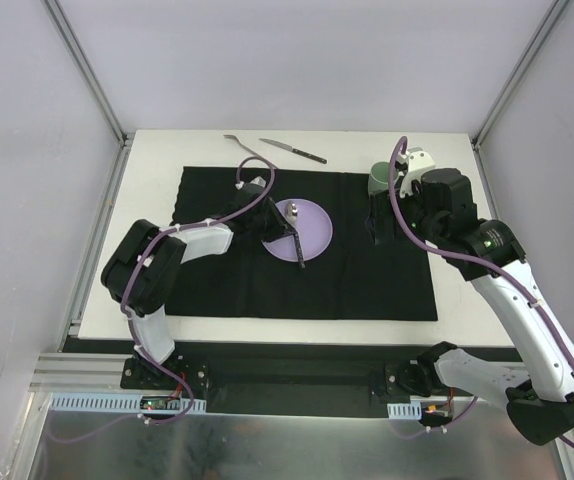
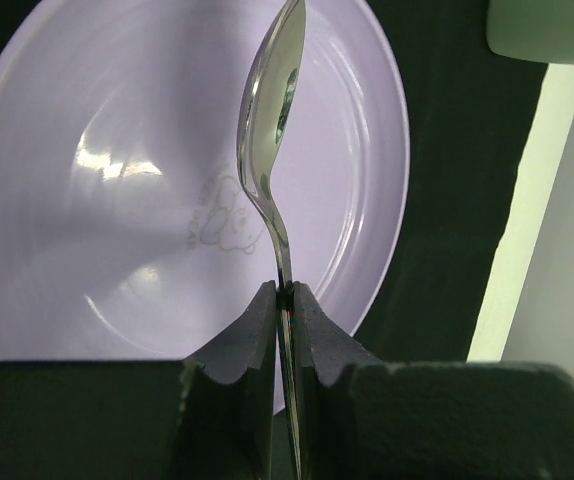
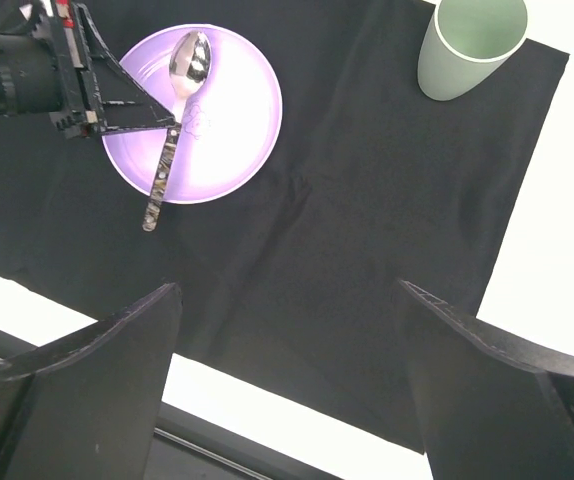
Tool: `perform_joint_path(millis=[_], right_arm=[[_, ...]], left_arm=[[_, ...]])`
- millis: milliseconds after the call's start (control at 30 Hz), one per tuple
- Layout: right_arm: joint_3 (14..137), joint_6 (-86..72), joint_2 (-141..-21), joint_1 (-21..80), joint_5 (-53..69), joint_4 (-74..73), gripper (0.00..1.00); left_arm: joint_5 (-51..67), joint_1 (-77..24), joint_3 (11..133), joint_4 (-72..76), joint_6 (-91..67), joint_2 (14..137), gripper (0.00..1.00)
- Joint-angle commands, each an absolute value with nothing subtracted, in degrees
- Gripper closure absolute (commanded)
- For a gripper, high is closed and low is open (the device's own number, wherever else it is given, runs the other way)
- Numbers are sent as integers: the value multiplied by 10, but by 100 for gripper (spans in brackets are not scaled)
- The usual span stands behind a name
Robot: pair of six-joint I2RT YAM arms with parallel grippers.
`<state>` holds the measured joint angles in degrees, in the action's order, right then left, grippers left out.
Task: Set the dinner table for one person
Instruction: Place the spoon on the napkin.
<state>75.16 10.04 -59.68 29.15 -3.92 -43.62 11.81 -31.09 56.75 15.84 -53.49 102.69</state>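
Hovering above the dinner table [image 1: 157, 155], left gripper [image 2: 283, 295] clamped on spoon [image 2: 265, 130], right gripper [image 3: 287, 288] apart

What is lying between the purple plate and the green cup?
Nothing but bare black mat. In the right wrist view, the stretch of cloth from the plate across to the cup carries no object.

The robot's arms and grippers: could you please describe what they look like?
Both the left arm and right arm have white shells with black joints, and a purple cable runs along each. A small green light glows on the right arm. The left gripper and right gripper are black with dark, matte, wedge-shaped fingers.
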Motion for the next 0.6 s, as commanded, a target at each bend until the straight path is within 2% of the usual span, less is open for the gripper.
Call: perform_joint_path(millis=[0,167,267,400,567], right_arm=[[753,90,-591,294,-37,-436,10],[753,91,-591,294,-36,-438,10],[752,91,-593,294,-37,-438,10],[749,91,-595,296,-35,-436,9],[744,88,-595,300,-37,-434,9]], left_arm=[[100,-314,561,194,-573,1042,100],[100,-314,564,192,-577,1049,97],[104,-314,566,190,-580,1054,89],[105,-315,569,183,-578,1052,70],[98,-314,573,168,-574,1040,51]])
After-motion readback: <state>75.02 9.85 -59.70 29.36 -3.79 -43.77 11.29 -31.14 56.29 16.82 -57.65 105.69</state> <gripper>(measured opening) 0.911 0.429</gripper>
